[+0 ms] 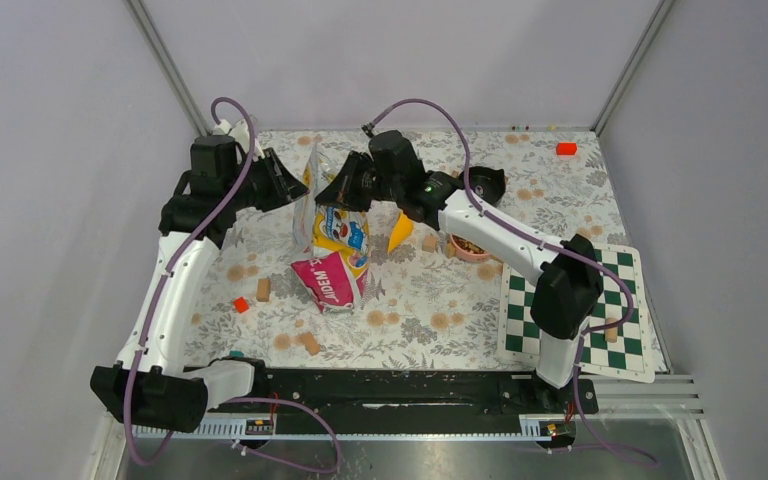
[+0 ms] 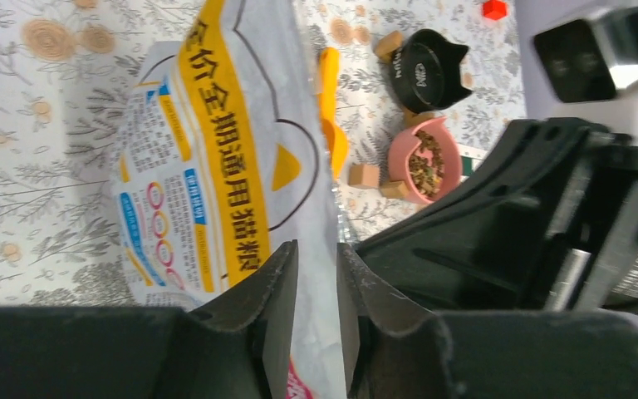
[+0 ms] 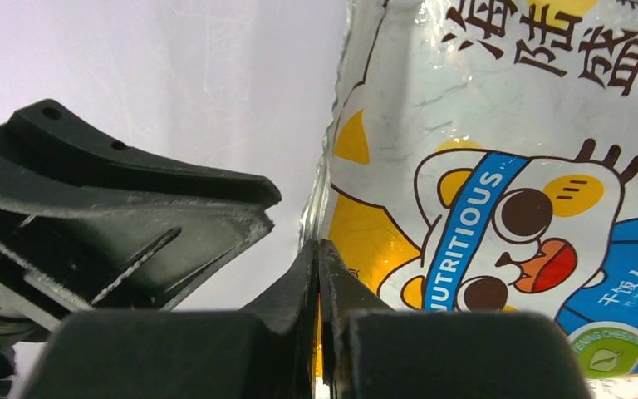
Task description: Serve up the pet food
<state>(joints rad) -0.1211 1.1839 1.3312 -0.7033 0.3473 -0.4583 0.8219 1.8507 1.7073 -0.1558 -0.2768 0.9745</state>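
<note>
table (image 1: 430, 290): floral cloth, chessboard mat (image 1: 622, 268) at right
walls (image 1: 50, 150): plain grey
left jaws: slightly parted around bag (image 2: 216, 166) edge
right jaws: pinched tight on bag edge

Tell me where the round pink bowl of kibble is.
Top view: the round pink bowl sits right of centre, between the yellow plastic scoop and the green chequered mat.

Pale lilac-grey wall panels (image 1: 380, 60) close in my table on three sides. Slim metal posts (image 1: 165, 60) run up the back corners. White floral cloth (image 1: 430, 300) over the tabletop. Ridged metal rail (image 1: 660, 395) along the near edge. Light soft, even.
</note>
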